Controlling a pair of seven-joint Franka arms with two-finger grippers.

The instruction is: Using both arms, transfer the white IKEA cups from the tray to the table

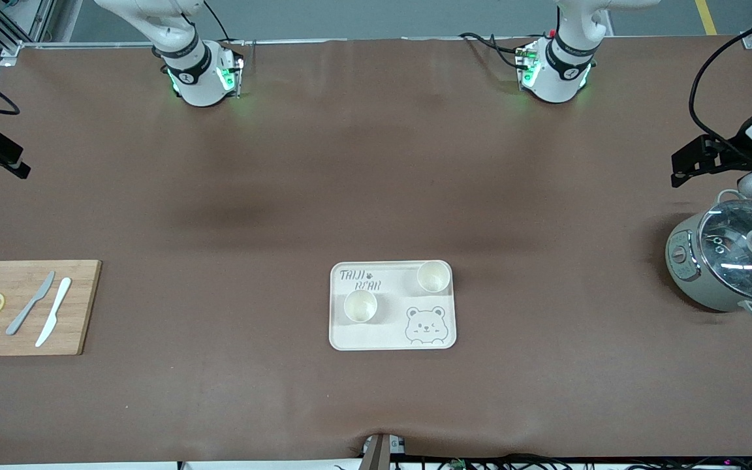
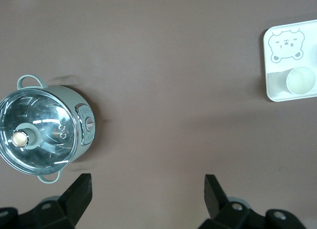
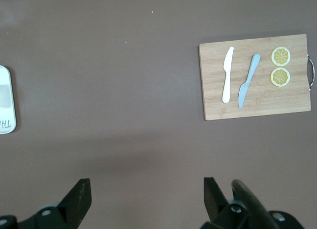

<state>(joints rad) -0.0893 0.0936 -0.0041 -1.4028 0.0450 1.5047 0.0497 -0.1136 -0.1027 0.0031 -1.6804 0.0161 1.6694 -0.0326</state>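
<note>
Both white cups stand upright on the bear-printed tray (image 1: 392, 339) mid-counter: one cup (image 1: 433, 276) in its corner toward the left arm's end, the other cup (image 1: 360, 305) nearer the front camera. The left gripper (image 2: 147, 189) hangs over bare counter beside the lidded pot (image 1: 728, 264), fingers spread, holding nothing. The right gripper (image 3: 147, 192), fingers likewise released, hangs near the cutting board (image 1: 23, 308) end.

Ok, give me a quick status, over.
Left gripper open, up over the table beside the pot. Right gripper open, up near the cutting board. Both cups upright on the tray. Nothing in the way.
</note>
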